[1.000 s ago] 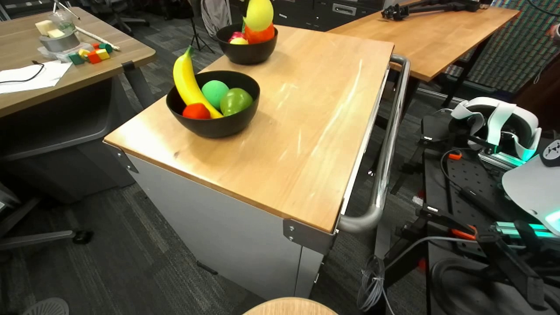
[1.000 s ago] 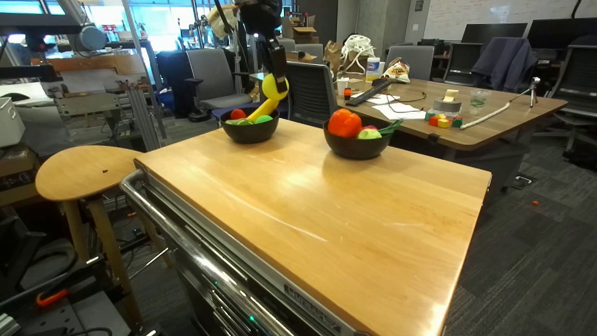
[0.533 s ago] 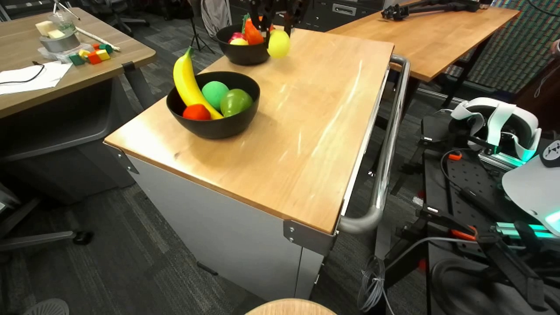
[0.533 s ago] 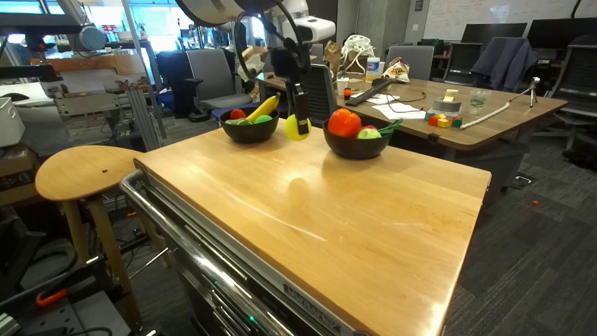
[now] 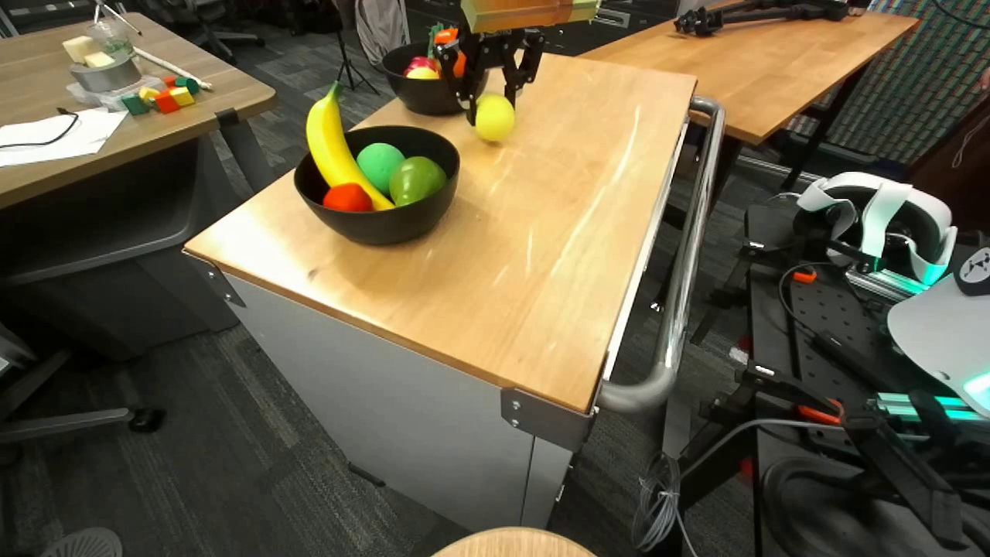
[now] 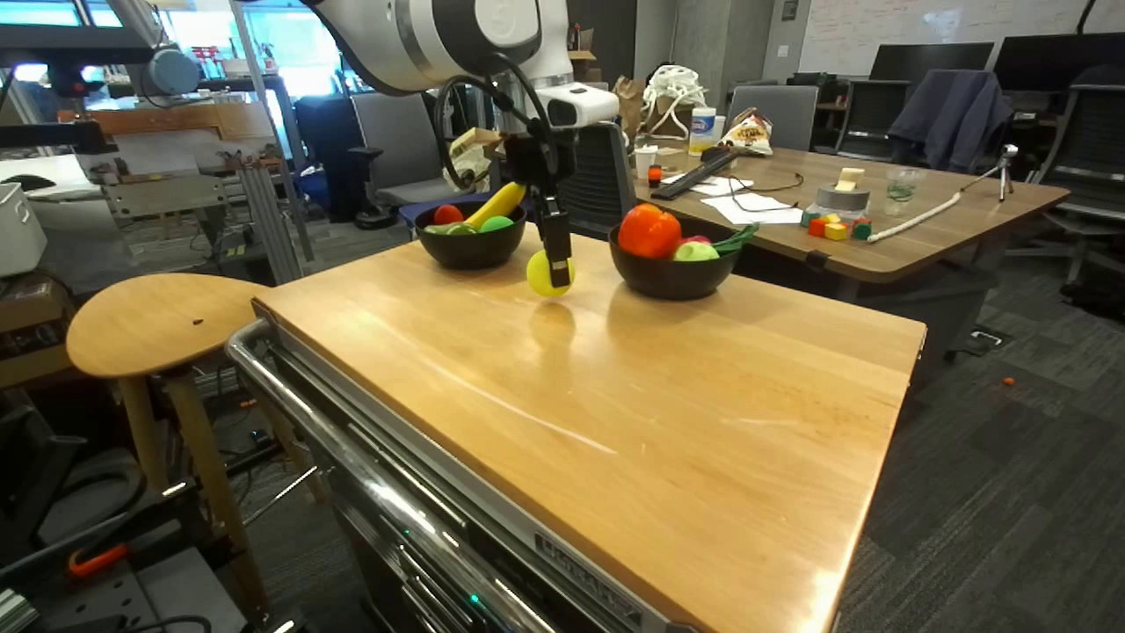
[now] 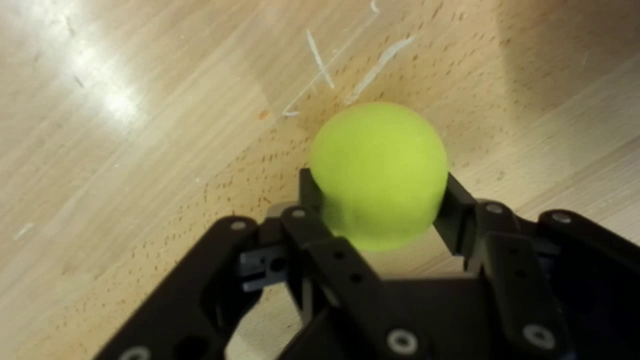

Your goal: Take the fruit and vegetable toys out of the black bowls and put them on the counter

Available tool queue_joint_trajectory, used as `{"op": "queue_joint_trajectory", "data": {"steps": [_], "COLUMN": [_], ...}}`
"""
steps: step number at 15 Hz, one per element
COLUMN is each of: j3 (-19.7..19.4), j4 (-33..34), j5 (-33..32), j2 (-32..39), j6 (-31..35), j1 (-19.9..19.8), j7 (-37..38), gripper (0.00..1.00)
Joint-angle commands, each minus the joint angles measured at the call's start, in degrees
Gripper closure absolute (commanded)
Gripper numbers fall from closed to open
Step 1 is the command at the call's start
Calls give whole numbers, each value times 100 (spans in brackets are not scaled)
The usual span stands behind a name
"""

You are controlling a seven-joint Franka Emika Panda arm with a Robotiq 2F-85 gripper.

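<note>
The gripper (image 7: 380, 192) is clamped on the yellow toy lemon (image 5: 495, 120), its fingertips (image 7: 454, 210) pressed to opposite sides so that the toy's underside is free, presumably so it meets the counter (image 5: 534, 255) before they do. The lemon is beside the banana bowl (image 5: 387, 226), apart from it, on the side toward the other black bowl (image 6: 672, 281), over a bare stretch of counter; a release there should not send it back into either bowl. Whether it already touches the counter is hard to tell, though a thin gap looks likely. Inside the banana bowl, the toy banana (image 5: 332, 147) leans past the rim, probably because it is too long to lie flat among the green ball-like toy (image 5: 380, 167), the green pear-like toy (image 5: 418, 182) and the red toy tomato (image 5: 348, 198).

A second ago the lemon hung far higher than the banana bowl; half a second ago it was lower, and now lower again, with more of the robot arm (image 6: 466, 35) in an exterior view. The banana bowl's contents have not shifted.
</note>
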Motion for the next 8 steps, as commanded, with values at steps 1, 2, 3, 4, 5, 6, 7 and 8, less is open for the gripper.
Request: {"op": "queue_joint_trajectory", "data": {"steps": [1,2,3,4,5,6,7,8], "j3": [-94,-87,-88,-103,-86,-6,84,185], "j4": [135,107,64,-10,-73,-188,-275,-365], "j5": [-168,-195,-286,-497,-688,-796,-828,-811], "j2": [-42,-124,-266,-469,-653,-918,-1125,-1326], "j6": [-155,-203,-350,-490,-604,-613,-452,-143], "j1": [169,195,245,319,366,383,381,381], "j7": [231,237,245,277,287,174,58,-62], "gripper": [12,5,0,0,0,0,0,0]}}
